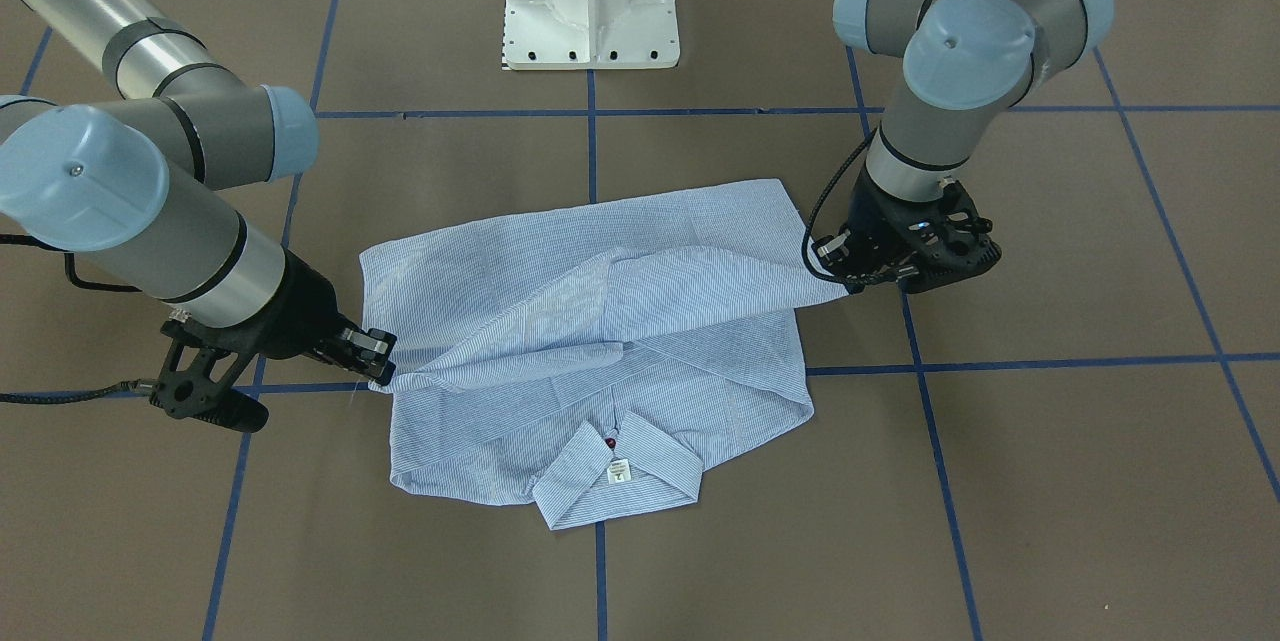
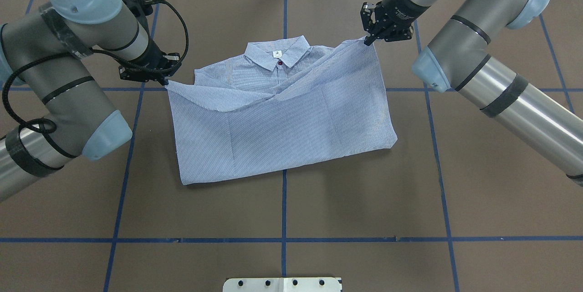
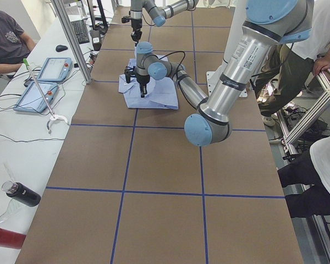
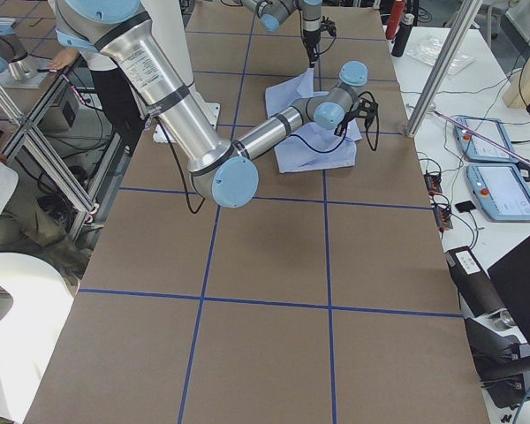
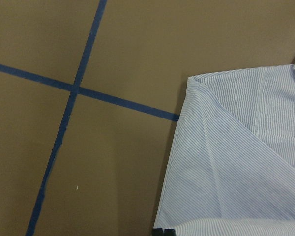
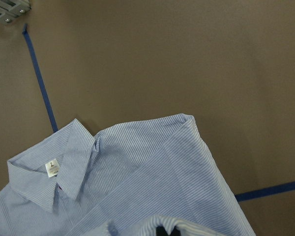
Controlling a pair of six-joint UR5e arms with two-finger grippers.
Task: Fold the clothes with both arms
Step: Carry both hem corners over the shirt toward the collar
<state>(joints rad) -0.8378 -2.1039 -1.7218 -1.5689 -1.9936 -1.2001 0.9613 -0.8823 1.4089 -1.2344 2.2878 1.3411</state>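
Striped blue-and-white cotton shirt [image 2: 282,123], centre of the table [image 2: 364,201], collar [image 2: 278,53] at the far side. Seemingly narrowed at the sides already; now doubling hem toward collar. Pinched tight at both raised corners by left gripper [image 2: 165,81] and right gripper [image 2: 368,40]. Sagging between them, creased diagonally. Left to do: lay down, release, smooth.
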